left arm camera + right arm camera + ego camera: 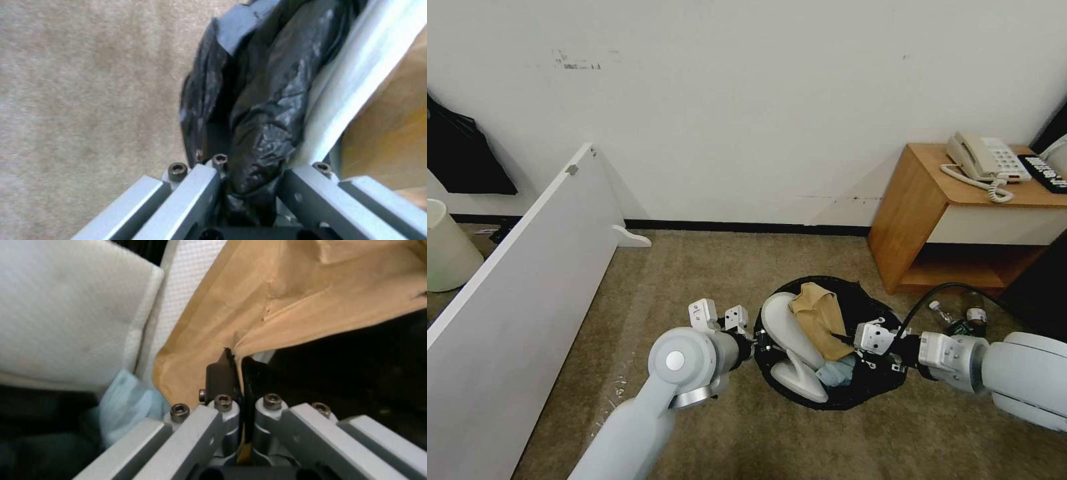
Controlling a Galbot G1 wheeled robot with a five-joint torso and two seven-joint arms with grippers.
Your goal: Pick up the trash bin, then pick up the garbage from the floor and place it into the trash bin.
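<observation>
The bin (pixel 864 390), lined with a black bag (pixel 262 110), is sitting over the carpet (pixel 694 267) between the two arms, in front of a wooden nightstand (pixel 917 220). The left gripper (pixel 758 343) is clamping the bag-covered rim on the bin's left side, its jaws pressing on the crinkled plastic. The right gripper (pixel 854 341) is reaching into the bin from the right, its jaws nearly together and pinching an edge of the brown cardboard (pixel 822 323). Two white slippers (pixel 787 340) are standing on edge inside the bin, leaning against the cardboard, with a light-blue cloth (pixel 835 373) lying beside them. Bottles (pixel 960 320) are lying on the floor by the nightstand.
</observation>
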